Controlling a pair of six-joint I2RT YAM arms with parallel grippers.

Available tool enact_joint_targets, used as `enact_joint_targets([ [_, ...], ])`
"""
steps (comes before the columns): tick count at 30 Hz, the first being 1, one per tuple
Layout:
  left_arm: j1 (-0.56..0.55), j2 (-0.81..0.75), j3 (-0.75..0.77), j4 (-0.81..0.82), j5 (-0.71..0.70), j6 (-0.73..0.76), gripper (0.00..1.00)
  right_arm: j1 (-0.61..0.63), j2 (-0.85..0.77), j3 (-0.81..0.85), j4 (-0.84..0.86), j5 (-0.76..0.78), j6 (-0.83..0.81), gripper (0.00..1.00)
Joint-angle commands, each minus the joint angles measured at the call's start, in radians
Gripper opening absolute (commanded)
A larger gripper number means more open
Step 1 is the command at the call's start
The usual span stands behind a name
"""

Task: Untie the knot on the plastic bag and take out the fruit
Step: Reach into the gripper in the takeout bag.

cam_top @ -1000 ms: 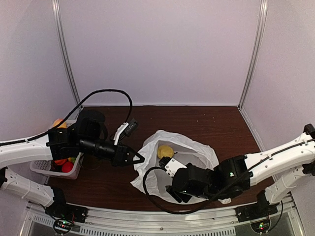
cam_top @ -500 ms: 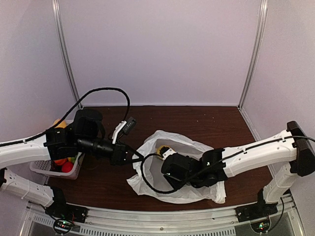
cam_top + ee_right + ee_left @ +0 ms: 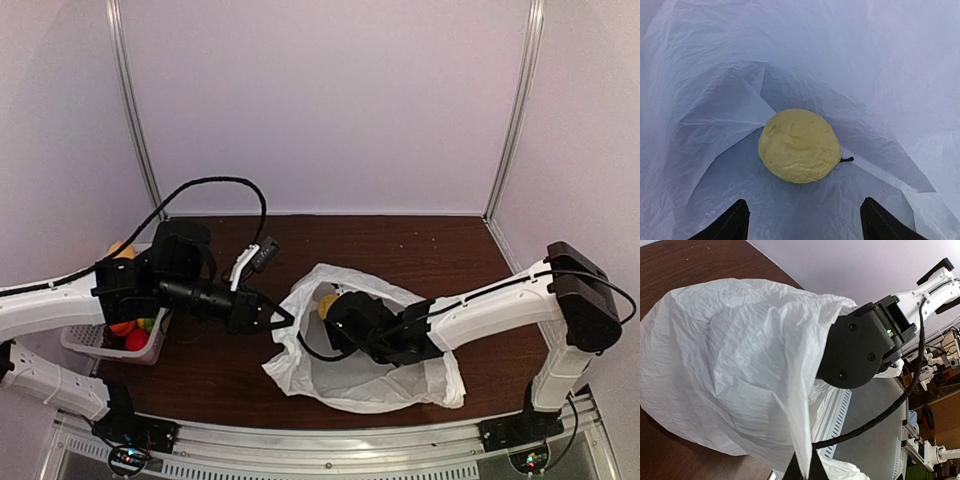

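A dark brown, wood-grained worktop (image 3: 430,245) forms the base of a small booth. Behind it stands a plain, pale back wall (image 3: 320,100), matt and evenly lit. Two slim metal uprights (image 3: 135,110) mark its corners, where angled side panels (image 3: 590,130) of the same pale tone meet it. A ribbed metal rail (image 3: 330,450) runs along the near edge. The light is soft and diffuse, with only faint shadows on the wood.

Crinkly plastic bag (image 3: 730,365), matt pear (image 3: 799,146)
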Motion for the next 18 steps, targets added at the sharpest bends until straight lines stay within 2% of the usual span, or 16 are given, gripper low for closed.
enact_joint_targets([
  [1, -0.003, 0.022, 0.047, 0.045, 0.017, 0.0, 0.0, -0.024, 0.053, -0.019, 0.188, -0.017, -0.037, 0.79],
  [10, -0.002, 0.045, 0.074, 0.044, 0.016, -0.007, 0.0, -0.072, 0.142, -0.004, 0.295, -0.035, -0.044, 0.95],
  [18, -0.004, 0.048, 0.074, 0.05, 0.019, -0.018, 0.0, -0.094, 0.231, 0.049, 0.304, -0.023, -0.07, 0.98],
])
